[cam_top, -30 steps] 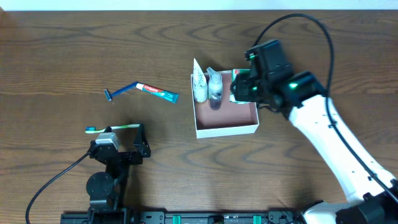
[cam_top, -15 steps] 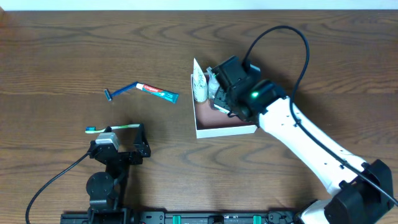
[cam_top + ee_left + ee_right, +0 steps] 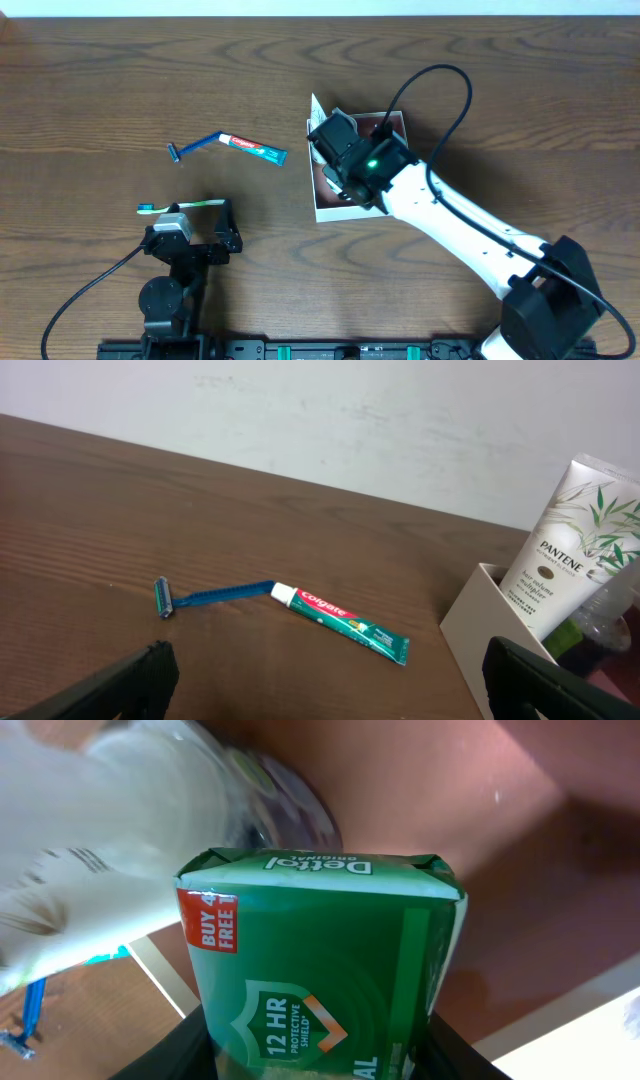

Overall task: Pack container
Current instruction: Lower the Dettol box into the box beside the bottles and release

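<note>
right gripper [image 3: 320, 1055]: green soap box [image 3: 320, 960] is being squeezed in the jaws | soap box is being moved left from the far side, now over the container [image 3: 345, 213] on the tabletop [image 3: 120, 80] | left gripper [image 3: 340, 685]: jaws are being held wide, empty | drop-in is likely being lined up

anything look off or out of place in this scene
Nothing spilled or damaged. The Pantene tube stands on end at the wall of the container, poking well above its rim rather than lying flat. The razor, toothpaste and toothbrush lie loose on the table, outside it.
</note>
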Controlling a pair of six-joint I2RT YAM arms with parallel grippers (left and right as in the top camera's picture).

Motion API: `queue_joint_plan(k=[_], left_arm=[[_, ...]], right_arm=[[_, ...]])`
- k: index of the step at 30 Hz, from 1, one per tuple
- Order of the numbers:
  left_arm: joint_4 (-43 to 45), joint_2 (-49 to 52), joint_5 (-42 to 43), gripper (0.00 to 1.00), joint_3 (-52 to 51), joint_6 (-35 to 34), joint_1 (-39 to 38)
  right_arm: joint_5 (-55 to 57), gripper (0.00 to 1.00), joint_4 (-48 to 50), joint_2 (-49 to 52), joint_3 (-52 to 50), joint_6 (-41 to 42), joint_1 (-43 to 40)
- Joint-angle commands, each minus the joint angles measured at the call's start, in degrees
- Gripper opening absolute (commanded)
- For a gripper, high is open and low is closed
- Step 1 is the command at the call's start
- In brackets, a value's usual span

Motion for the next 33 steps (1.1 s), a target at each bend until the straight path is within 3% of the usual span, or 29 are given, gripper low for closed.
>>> queue_joint_plan(k=[1,13,33], left_arm=[[-1.2,0.0,0.8,0.98,-1.4,0.8,0.2],[-1.2,0.0,0.8,0.98,-1.4,0.8,0.2],[-1.2,0.0,0.8,0.98,-1.4,0.8,0.2]], right_arm=[[2.5,0.18,-0.4,1.2,-0.2,8.8,1.6],[5.7,0.22,-0.1,1.9,-0.3,18.1,2.6],[4.4,0.26,1.4,5.9,-0.3,20.8,3.4]])
